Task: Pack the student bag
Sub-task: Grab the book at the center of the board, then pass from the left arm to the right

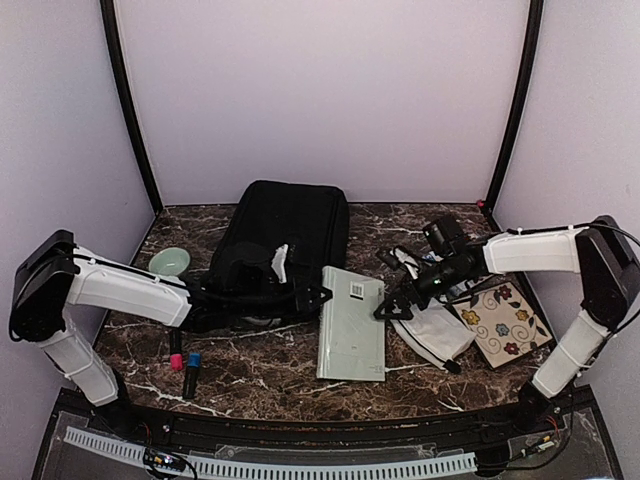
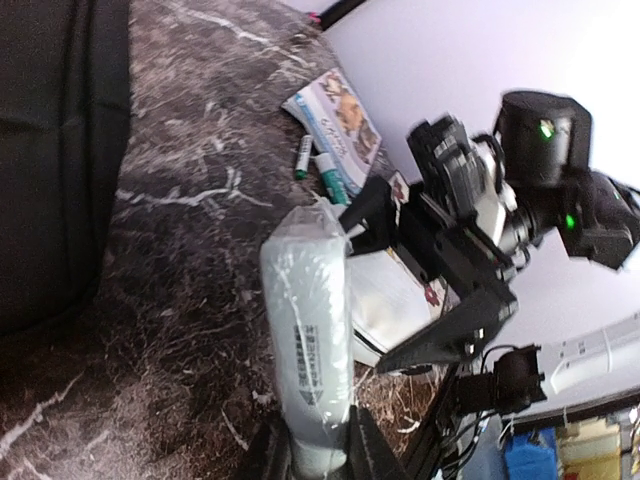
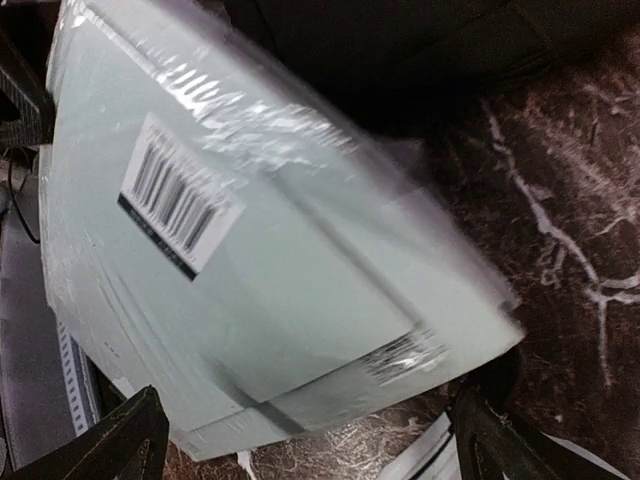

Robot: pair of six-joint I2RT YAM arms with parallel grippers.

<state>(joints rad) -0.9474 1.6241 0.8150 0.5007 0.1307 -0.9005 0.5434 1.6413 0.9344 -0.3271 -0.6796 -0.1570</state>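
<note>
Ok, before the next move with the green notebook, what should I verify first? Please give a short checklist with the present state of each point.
1. Left pincer holds the pale green shrink-wrapped notebook: ok, its fingers press both sides of the notebook's edge.
2. Right pincer ready to take the other end: ok, wide open, with the notebook's corner between the fingers.
3. Large black fabric backpack open to receive it: cannot tell, no opening shows.
4. Notebook wrap intact: ok, the film is wrinkled but no tear shows.
5. Red-capped marker and blue-capped marker out of the way: ok, they lie near the front edge, apart from the notebook.
</note>
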